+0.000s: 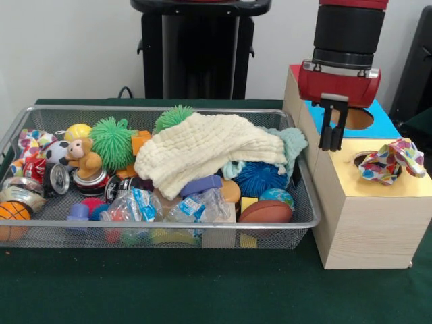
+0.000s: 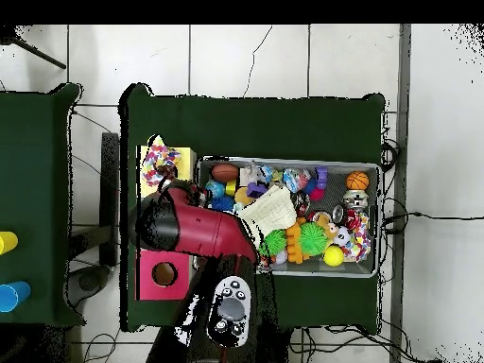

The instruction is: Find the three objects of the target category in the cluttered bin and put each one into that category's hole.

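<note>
A red Coca-Cola can and bottles with blue labels show in the bin.

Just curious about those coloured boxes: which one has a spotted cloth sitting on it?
The yellow-topped box, nearest the camera in the front view. A polka-dot cloth lies over its round hole; the blue-topped box behind shows an uncovered hole.

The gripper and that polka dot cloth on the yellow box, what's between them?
Nothing: in the front view the gripper hangs beside the polka dot cloth on the yellow-topped box, with only bare box top between. The overhead view hides this stretch.
</note>
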Action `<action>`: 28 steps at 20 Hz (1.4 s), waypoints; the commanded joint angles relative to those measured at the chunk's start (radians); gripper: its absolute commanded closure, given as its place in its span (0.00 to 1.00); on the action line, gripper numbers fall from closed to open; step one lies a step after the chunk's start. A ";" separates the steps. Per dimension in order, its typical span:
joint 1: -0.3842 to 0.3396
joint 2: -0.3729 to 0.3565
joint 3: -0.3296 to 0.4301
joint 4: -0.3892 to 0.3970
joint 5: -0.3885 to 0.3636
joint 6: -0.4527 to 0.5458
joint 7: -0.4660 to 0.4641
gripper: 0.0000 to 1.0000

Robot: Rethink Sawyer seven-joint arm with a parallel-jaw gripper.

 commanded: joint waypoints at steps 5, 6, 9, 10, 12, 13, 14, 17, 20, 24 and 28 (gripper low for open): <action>0.030 -0.005 0.115 0.061 0.062 0.107 0.222 1.00; 0.039 -0.006 0.107 0.056 0.065 0.113 0.226 1.00; 0.077 -0.009 0.075 0.040 0.081 0.145 0.251 1.00; 0.085 -0.011 0.068 0.037 0.086 0.155 0.254 1.00; 0.106 -0.018 0.047 0.027 0.095 0.182 0.265 1.00; 0.111 -0.019 0.041 0.023 0.099 0.191 0.266 1.00; 0.117 -0.021 0.035 0.018 0.103 0.199 0.267 1.00; 0.135 -0.011 0.013 -0.008 0.113 0.202 0.270 1.00; 0.144 0.014 0.006 -0.030 0.128 0.166 0.274 1.00; 0.177 0.083 -0.050 -0.072 0.138 0.062 0.284 1.00; 0.182 0.145 -0.076 -0.095 0.132 -0.051 0.258 1.00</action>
